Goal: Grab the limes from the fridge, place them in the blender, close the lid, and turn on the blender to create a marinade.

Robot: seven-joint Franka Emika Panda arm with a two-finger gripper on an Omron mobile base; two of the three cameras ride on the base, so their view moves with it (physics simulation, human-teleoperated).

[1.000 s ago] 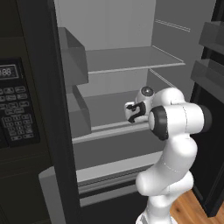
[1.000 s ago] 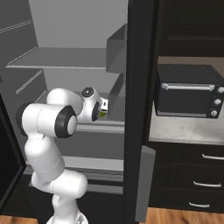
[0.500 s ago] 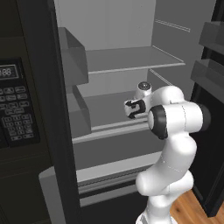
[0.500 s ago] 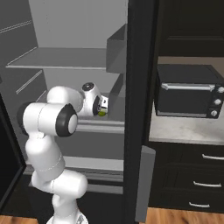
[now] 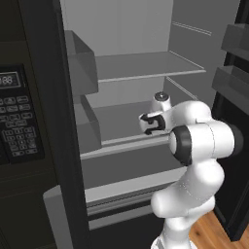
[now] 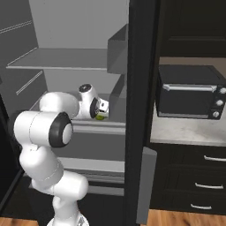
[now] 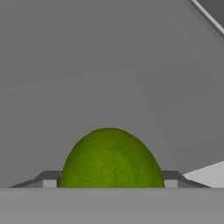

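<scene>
lime point(image 7: 111, 158) sits between my pincer point(image 7: 109, 177) fingers, one dark tip on each side of it, clamped on it. my arm reaches into the open fridge point(image 5: 131, 73), holding the fruit just over a middle shelf point(image 6: 95, 126).

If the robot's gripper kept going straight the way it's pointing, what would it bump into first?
Most likely the lime. In the hand view it sits right between the fingertips of the gripper, so close they seem to be touching it. Beyond it is the grey inside of the fridge.
</scene>
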